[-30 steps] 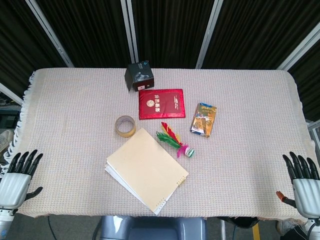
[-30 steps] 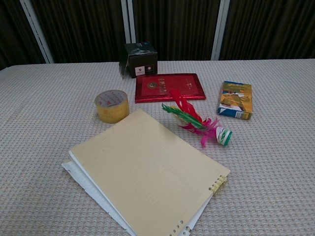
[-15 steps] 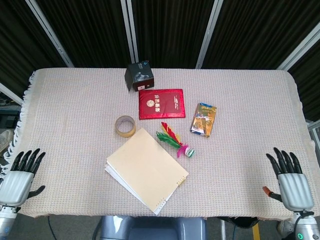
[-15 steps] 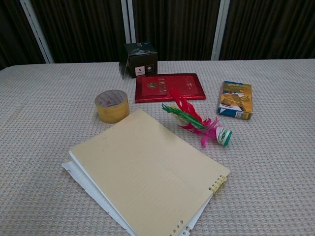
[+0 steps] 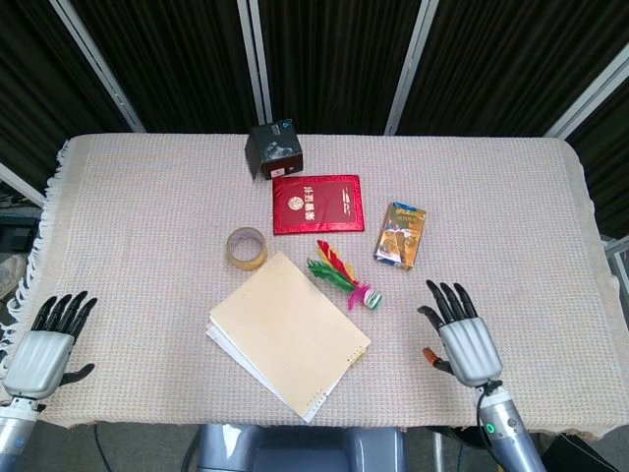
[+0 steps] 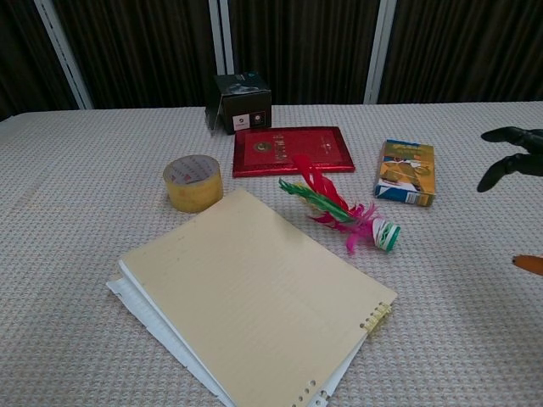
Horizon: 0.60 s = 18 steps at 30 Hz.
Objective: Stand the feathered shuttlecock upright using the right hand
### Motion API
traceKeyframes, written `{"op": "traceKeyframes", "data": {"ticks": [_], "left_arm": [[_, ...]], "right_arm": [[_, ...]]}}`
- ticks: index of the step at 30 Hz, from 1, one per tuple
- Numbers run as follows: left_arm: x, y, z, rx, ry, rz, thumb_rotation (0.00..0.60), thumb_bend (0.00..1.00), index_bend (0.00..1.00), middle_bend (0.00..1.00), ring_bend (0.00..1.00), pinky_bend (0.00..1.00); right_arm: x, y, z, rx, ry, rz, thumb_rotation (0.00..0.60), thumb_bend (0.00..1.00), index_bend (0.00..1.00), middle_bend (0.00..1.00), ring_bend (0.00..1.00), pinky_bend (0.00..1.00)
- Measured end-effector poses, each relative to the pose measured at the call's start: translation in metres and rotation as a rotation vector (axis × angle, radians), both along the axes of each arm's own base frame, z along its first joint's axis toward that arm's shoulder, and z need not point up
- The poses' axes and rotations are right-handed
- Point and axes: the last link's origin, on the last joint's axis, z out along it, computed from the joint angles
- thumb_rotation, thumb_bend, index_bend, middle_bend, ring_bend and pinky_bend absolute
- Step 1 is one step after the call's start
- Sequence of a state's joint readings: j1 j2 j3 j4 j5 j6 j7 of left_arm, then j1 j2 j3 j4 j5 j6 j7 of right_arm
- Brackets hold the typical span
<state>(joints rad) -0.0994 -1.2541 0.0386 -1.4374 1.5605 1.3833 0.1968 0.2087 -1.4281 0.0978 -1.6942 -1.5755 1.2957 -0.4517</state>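
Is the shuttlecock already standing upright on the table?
No, the shuttlecock lies on its side beside the notebook, and the right hand is apart from it.

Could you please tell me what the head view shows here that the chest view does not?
Only the head view shows the left hand, open at the near left edge, and the whole right hand, open, right of the shuttlecock. Both views show the black box's white front label. Both show the shuttlecock lying flat, the tape roll, red booklet and notepad.
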Motion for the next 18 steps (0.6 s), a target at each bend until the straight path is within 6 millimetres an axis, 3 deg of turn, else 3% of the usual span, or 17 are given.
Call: {"op": "traceKeyframes", "data": {"ticks": [11, 18], "left_arm": [[-0.008, 0.012, -0.002, 0.002, -0.005, 0.045, 0.600, 0.00, 0.00, 0.00, 0.00, 0.00], [-0.012, 0.019, -0.006, -0.009, 0.002, 0.070, 0.600, 0.00, 0.00, 0.00, 0.00, 0.00]], "right_arm": [[0.042, -0.058, -0.037, 0.066, 0.022, 0.013, 0.600, 0.18, 0.30, 0.00, 0.00, 0.00], [0.062, -0.078, -0.057, 0.098, 0.028, 0.007, 0.600, 0.18, 0.31, 0.00, 0.00, 0.00]]}}
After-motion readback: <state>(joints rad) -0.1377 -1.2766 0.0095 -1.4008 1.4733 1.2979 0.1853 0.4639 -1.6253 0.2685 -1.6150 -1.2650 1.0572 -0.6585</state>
